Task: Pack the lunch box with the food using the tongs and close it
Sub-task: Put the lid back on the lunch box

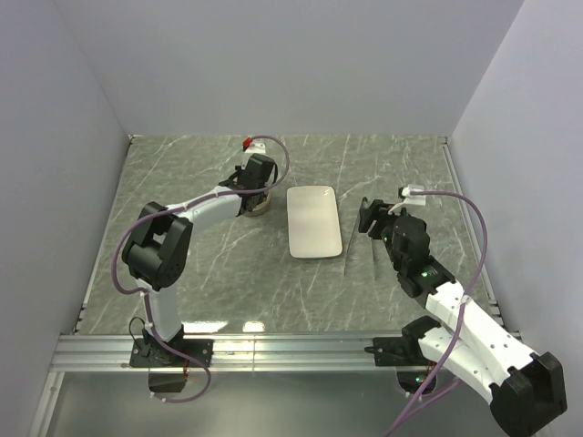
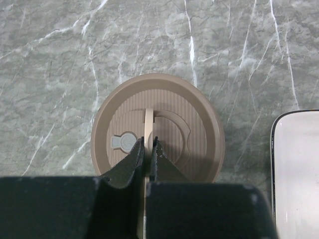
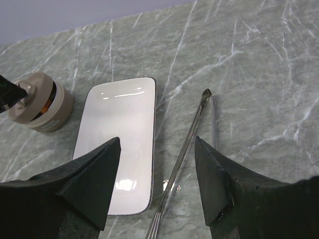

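Left hand [image 2: 148, 143]: pinched together on the slim handle [image 2: 148, 119] of the lid [image 2: 199, 124], coming in at a slant
Right hand [image 3: 157, 144]: fingers wide apart, gripping nothing; it hovers over the tongs [image 3: 185, 149]
Lunch box [image 3: 55, 112]: stands on the worktop [image 3: 249, 74], just left of the white plate [image 3: 117, 124]; the lid sits over it, with a gap at the side
Food [image 3: 48, 103]: orange shows through that gap, inside the tin
Tongs: lie flat on the worktop, just right of the plate
Step, as judged: closing; whether the lid is fully seated I cannot tell
Handling, as judged: the lid looks light, stiff and smooth; the narrow handle is the only sensible place to hold; a pinch there lets the lid swing or tilt, so lower it level and centred; the small tin may skid if pushed sideways
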Action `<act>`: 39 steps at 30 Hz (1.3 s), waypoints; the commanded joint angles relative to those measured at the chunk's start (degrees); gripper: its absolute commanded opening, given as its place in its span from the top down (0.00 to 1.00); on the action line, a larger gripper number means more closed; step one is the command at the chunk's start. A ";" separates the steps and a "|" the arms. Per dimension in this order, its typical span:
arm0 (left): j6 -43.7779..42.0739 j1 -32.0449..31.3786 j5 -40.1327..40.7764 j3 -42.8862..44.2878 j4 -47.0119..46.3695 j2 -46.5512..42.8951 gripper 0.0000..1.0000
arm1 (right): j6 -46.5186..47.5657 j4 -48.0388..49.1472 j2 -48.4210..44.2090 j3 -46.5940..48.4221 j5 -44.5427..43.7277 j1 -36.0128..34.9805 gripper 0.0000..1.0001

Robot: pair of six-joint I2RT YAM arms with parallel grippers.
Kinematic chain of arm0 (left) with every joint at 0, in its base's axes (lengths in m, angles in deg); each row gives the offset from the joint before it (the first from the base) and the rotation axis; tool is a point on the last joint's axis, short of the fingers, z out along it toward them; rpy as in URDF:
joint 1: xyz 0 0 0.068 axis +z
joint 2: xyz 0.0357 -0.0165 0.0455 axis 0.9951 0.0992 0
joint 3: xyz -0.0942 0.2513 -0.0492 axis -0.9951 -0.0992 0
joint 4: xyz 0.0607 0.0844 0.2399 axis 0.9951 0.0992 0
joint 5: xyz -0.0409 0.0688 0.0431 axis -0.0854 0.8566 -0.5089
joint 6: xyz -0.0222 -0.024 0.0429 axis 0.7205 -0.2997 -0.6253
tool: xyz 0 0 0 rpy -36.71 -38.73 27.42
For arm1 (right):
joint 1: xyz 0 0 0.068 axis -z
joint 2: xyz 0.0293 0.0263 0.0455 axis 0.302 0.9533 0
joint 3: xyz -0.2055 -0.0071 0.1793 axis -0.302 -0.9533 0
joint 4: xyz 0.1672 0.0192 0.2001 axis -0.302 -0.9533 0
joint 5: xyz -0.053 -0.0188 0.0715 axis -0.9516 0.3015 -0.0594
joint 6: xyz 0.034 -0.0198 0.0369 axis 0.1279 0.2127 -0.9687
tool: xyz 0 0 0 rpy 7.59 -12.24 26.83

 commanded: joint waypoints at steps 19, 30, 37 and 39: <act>-1.54 -2.64 0.29 1.96 0.51 -1.99 1.00 | -0.22 1.93 -0.47 -0.54 -1.11 0.20 0.32; -1.71 -3.43 2.93 2.58 0.95 -2.34 1.00 | -0.22 2.11 -0.47 -0.72 -1.20 0.20 0.32; -2.24 -3.95 3.19 3.72 2.36 -1.56 1.00 | -0.22 2.11 -0.29 -0.63 -1.20 0.29 0.32; -2.33 -4.22 3.36 4.16 2.44 -1.20 1.00 | -0.30 2.02 -0.21 -0.54 -1.20 0.20 0.32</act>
